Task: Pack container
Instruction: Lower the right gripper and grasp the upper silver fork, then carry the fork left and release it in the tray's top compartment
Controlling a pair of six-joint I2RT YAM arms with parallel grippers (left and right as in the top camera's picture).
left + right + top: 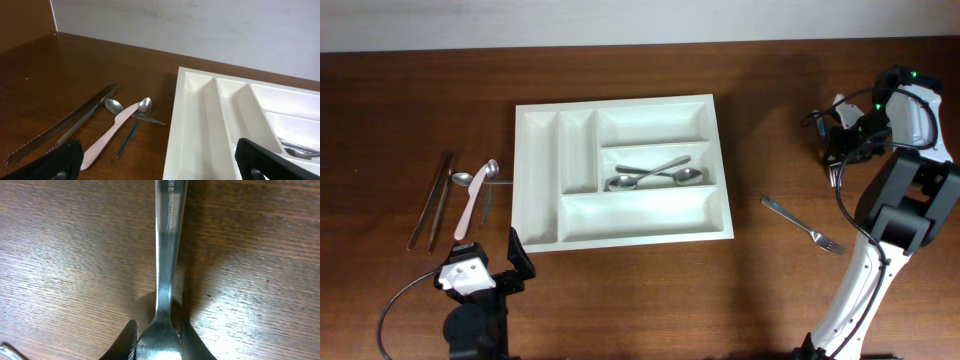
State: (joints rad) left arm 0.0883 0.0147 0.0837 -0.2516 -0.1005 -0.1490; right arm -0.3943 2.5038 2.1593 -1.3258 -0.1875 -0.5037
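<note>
1. Spoons (655,177) are occupying the container's (620,103) middle wide compartment; the other four are standing open.
2. Tongs (430,200) and a pink knife (468,210) are crowding the surface (400,120) left of it.
3. A fork (805,226) is lying well right.

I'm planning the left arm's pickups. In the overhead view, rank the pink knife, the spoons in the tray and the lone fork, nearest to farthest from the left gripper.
From the left gripper:
1. Pink knife, on the table left of the tray, just ahead of the gripper.
2. Spoons, in the tray's middle compartment.
3. Fork, on the table right of the tray.
</note>
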